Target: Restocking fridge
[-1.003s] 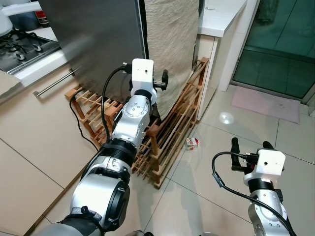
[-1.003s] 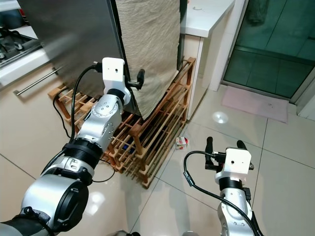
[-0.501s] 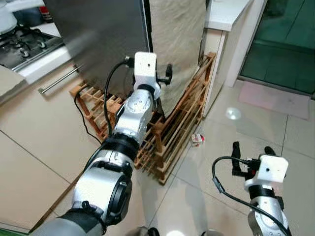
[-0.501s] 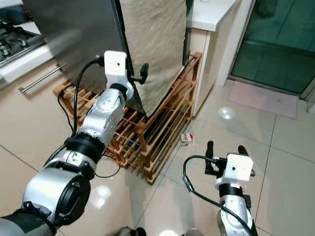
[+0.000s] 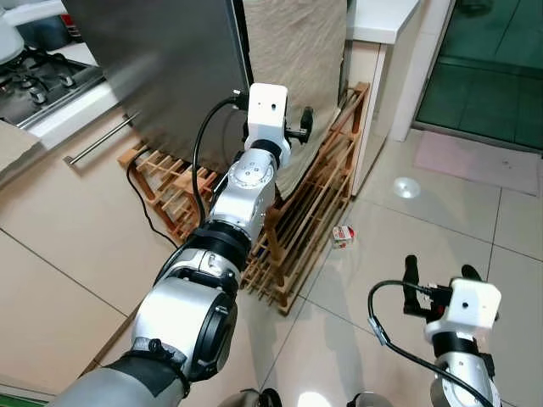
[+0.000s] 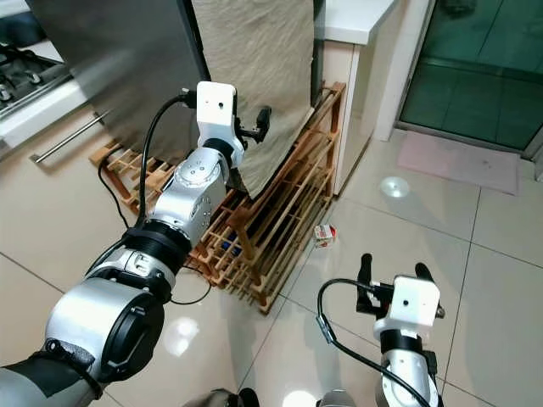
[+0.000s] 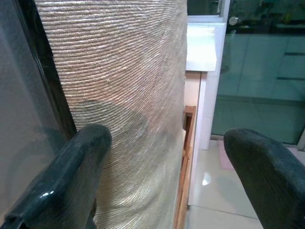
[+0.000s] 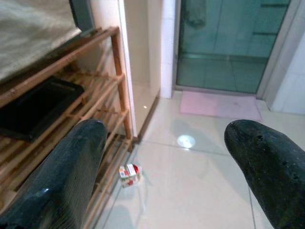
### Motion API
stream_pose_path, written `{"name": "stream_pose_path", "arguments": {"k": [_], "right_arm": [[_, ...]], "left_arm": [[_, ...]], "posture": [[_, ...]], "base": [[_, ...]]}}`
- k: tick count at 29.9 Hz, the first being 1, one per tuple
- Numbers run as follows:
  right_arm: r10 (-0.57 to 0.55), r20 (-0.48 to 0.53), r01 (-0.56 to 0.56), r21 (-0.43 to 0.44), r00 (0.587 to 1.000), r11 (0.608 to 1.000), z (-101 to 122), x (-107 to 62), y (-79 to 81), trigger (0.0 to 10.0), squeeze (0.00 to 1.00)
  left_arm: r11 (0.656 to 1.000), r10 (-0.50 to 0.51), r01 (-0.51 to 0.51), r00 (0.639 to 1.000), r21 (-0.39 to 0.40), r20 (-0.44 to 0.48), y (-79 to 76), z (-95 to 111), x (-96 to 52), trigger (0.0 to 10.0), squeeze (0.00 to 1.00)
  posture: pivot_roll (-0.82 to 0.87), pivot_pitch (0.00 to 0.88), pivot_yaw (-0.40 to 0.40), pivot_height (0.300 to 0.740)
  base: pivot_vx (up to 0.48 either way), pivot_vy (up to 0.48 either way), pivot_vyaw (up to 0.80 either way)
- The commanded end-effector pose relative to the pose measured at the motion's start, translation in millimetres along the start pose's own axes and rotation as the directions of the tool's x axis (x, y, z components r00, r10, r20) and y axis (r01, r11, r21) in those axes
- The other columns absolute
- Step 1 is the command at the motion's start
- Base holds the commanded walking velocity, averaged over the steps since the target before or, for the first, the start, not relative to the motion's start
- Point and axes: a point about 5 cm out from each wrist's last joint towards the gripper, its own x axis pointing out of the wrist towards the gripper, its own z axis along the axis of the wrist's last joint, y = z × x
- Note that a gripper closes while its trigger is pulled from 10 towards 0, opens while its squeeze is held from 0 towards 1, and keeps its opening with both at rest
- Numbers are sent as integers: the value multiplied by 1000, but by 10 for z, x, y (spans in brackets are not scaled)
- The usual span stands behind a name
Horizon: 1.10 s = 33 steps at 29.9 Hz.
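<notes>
The fridge's grey steel door [image 5: 161,68] stands at the upper left, with a beige woven cloth [image 5: 293,51] hanging just right of its dark edge. My left gripper [image 5: 295,131] is raised to that edge and open. In the left wrist view its fingers [image 7: 71,167] straddle the cloth [image 7: 128,95] without holding it. A small red and white carton [image 5: 342,236] lies on the floor tiles beside the rack. My right gripper [image 5: 439,273] hovers low over the floor, open and empty, with the carton [image 8: 129,174] ahead of it.
A low wooden slatted rack [image 5: 314,203] runs along the floor under the fridge and cloth, with a black cable [image 5: 140,203] across it. A gas hob [image 5: 34,72] and cabinet drawers are at left. A white counter [image 5: 382,17], glass door [image 5: 492,68] and pink mat [image 5: 471,161] lie beyond.
The whole view has shifted a little. My left gripper has reached slightly farther along the cloth's edge and is still open. The right gripper sits lower in view, still open.
</notes>
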Motion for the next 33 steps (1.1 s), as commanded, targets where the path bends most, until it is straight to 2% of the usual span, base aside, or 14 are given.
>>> {"name": "stream_pose_path", "arguments": {"k": [1, 8, 10, 15, 16, 17, 19, 21, 24, 25, 26, 27, 28, 33], "right_arm": [[5, 6, -5, 2, 1000, 1000, 31, -11, 30, 10000, 0], [11, 21, -11, 9, 1000, 1000, 68, 30, 49, 10000, 0], [12, 43, -13, 8, 999, 1000, 115, 78, 57, 10000, 0], [-21, 166, 16, 29, 986, 999, 439, 121, 97, 10000, 0], [-27, 197, 22, 27, 980, 999, 499, 94, 102, 10000, 0], [-27, 197, 22, 27, 980, 999, 499, 94, 102, 10000, 0], [-26, 246, 24, 14, 969, 1000, 576, 48, 111, 10000, 0], [-15, 287, 19, -9, 958, 1000, 616, 12, 117, 10000, 0], [-28, 288, 42, -42, 957, 998, 562, -38, 67, 10000, 0], [-66, 238, 73, -23, 969, 997, 501, -88, 9, 10000, 0], [-71, 237, 78, -21, 969, 997, 536, -132, -12, 10000, 0], [-71, 237, 78, -21, 969, 997, 536, -132, -12, 10000, 0], [-60, 224, 66, -19, 973, 998, 607, -236, -43, 10000, 0], [-59, 198, 63, -11, 978, 998, 604, -325, -87, 10000, 0]], "left_arm": [[999, -33, 33, 999, 1, 0, 21, -3, -23, 10000, 0], [995, -99, 100, 994, 13, -34, 160, -248, -248, 10000, 0], [995, -96, 97, 995, 32, -32, 293, -340, -390, 10000, 0], [991, -101, 101, 995, 91, 0, 543, -441, -688, 10000, 0], [992, -71, 70, 997, 100, 3, 638, -487, -785, 10000, 0], [992, -71, 70, 997, 100, 3, 638, -487, -785, 10000, 0], [989, 12, -10, 1000, 148, -13, 803, -618, -986, 10000, 0], [984, 73, -62, 995, 168, -63, 868, -782, -1171, 10000, 0], [985, 138, -122, 981, 120, -137, 905, -923, -1340, 10000, 0], [987, 161, -155, 975, 52, -151, 958, -846, -1374, 10000, 0], [991, 133, -128, 983, 49, -124, 970, -733, -1378, 10000, 0], [991, 133, -128, 983, 49, -124, 970, -733, -1378, 10000, 0], [998, 31, -26, 996, 63, -79, 962, -532, -1413, 10000, 0], [993, -49, 58, 996, 107, -80, 909, -500, -1463, 10000, 0]], "posture": [[-213, 109, 168, 740], [-183, 92, 158, 740], [-166, 83, 151, 740], [-140, 62, 132, 740], [-134, 57, 125, 740], [-134, 57, 125, 740], [-126, 52, 118, 740], [-125, 48, 113, 740], [-128, 42, 103, 740], [-130, 40, 93, 740], [-124, 38, 87, 740], [-124, 38, 87, 740], [-124, 40, 83, 740], [-128, 48, 77, 740]], "base": [[0, 0, 0], [0, 0, 0], [0, 0, 0], [0, 0, 0], [0, 0, 0], [0, 0, 0], [0, 0, 0], [0, 0, 0], [0, 0, 0], [0, 0, 0], [0, 0, 0], [0, 0, 0], [0, 0, 0], [0, 0, 0]]}}
